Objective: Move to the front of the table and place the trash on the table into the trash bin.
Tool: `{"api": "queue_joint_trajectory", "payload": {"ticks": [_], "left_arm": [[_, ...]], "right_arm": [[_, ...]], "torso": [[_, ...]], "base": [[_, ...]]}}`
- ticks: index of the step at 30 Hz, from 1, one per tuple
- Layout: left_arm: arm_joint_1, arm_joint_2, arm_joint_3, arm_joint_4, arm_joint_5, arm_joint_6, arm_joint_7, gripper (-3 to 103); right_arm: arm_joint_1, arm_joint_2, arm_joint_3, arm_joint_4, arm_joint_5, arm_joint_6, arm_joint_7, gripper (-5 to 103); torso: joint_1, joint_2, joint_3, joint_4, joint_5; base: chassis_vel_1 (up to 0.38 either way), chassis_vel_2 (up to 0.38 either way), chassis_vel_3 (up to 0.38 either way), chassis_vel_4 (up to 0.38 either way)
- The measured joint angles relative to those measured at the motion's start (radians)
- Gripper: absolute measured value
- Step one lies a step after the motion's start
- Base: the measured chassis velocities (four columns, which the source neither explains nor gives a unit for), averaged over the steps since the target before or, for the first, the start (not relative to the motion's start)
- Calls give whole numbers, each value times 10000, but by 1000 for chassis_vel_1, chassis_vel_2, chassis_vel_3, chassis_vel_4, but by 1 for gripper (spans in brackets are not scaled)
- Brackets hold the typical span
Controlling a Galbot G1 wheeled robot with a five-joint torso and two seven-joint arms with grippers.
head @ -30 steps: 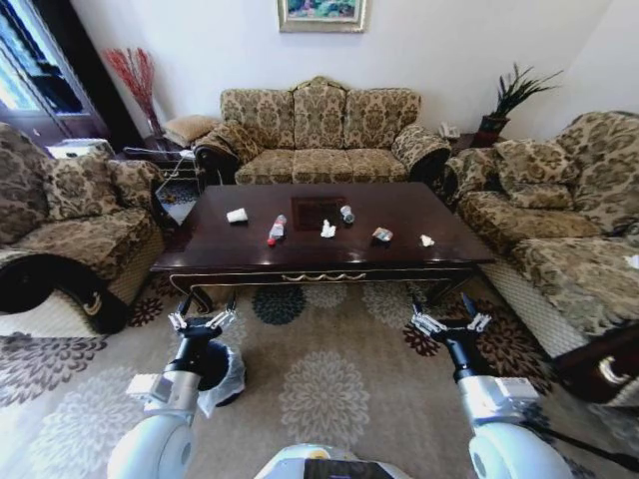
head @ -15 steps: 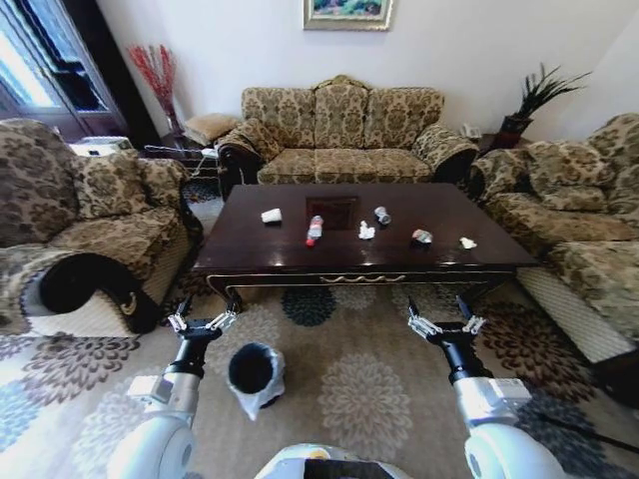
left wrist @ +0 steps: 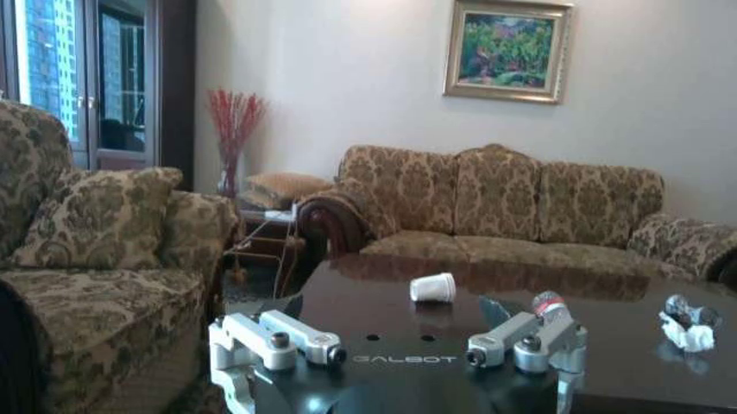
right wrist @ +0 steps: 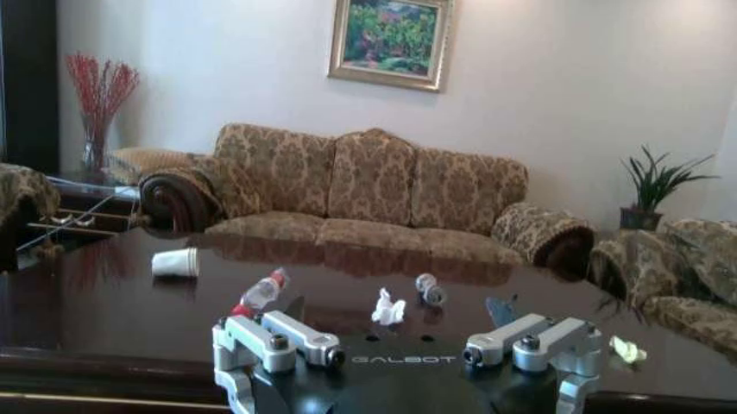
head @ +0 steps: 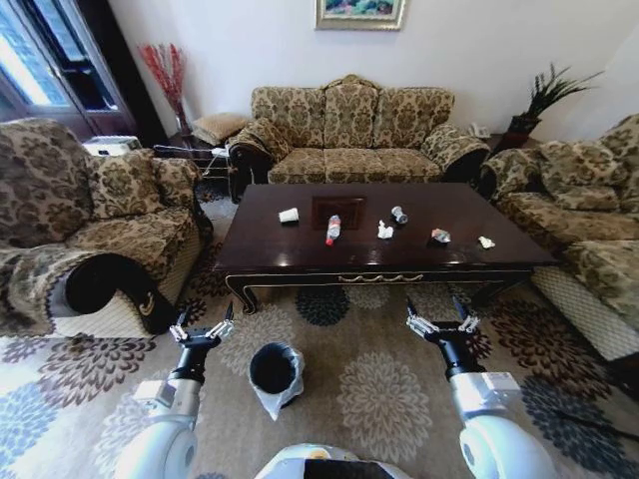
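Observation:
The dark glossy table [head: 300, 257] stands ahead of me. On it lies the trash: a white paper cup [head: 289, 215] [left wrist: 434, 287] [right wrist: 175, 262], a clear bottle with a red label [head: 332, 230] [right wrist: 261, 292], a crumpled tissue [head: 384, 231] [right wrist: 385, 307], a small silver can [head: 399, 214] [right wrist: 427, 289], a colourful wrapper [head: 439, 236] and a small white scrap [head: 485, 241]. The black trash bin [head: 275, 370] with its white bag sits on the carpet between my arms. My left gripper [head: 202, 330] [left wrist: 398, 345] and right gripper [head: 438, 322] [right wrist: 398, 345] are open, held low before the table's near edge, holding nothing.
Patterned sofas surround the table: one behind it [head: 349, 130], an armchair [head: 80, 230] at the left and another sofa [head: 589, 220] at the right. A small side table [head: 190, 160] stands at the back left. Floral carpet [head: 384, 394] lies between me and the table.
The whole scene has shifted rightward and slightly farther in the head view, so the camera has moved. The trash bin, once half hidden by my left arm, now sits between the arms.

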Motion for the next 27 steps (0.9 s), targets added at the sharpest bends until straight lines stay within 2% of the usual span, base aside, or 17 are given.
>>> {"api": "queue_joint_trajectory", "payload": {"ticks": [7, 11, 14, 15, 18, 19, 22, 23, 27], "left_arm": [[-36, 90, 19, -48, -23, -121, 203, 100], [-104, 196, 11, 239, -68, 71, 392, 100], [-508, 399, 180, 2044, -48, 367, 624, 100], [-508, 399, 180, 2044, -48, 367, 624, 100], [-1071, 281, 437, 3632, 596, 554, 794, 100], [-1071, 281, 437, 3632, 596, 554, 794, 100], [-1862, 219, 621, 5287, 1091, 782, 802, 100], [-1862, 219, 621, 5287, 1091, 782, 802, 100], [-2548, 288, 1133, 6224, 497, 1928, 623, 100]], "right_arm": [[5, 98, -19, 106, -48, -6, -1, 100], [-60, 93, 29, 120, -44, 9, -1, 100], [-184, 98, 57, 120, -43, 132, 14, 100], [-184, 98, 57, 120, -43, 132, 14, 100], [-309, 82, 117, 211, -10, 207, 63, 100], [-309, 82, 117, 211, -10, 207, 63, 100], [-400, 52, 279, 312, 48, 347, 143, 100], [-400, 52, 279, 312, 48, 347, 143, 100], [-535, 102, 365, 378, 128, 575, 261, 100]], "torso": [[0, 0, -1, 1, -8], [0, 0, -1, 1, -2], [0, 0, -1, 0, -7], [0, 0, -1, 0, -7], [0, 0, -1, 1, -12], [0, 0, -1, 1, -12], [0, 0, 0, 0, -9], [0, 0, 0, 0, -9], [0, 0, 0, 0, -6]], "base": [[0, 0, 0, 0], [0, 0, 0, 0], [0, 0, 0, 0], [0, 0, 0, 0], [0, 0, 0, 0], [0, 0, 0, 0], [0, 0, 0, 0], [0, 0, 0, 0], [0, 0, 0, 0]]}}
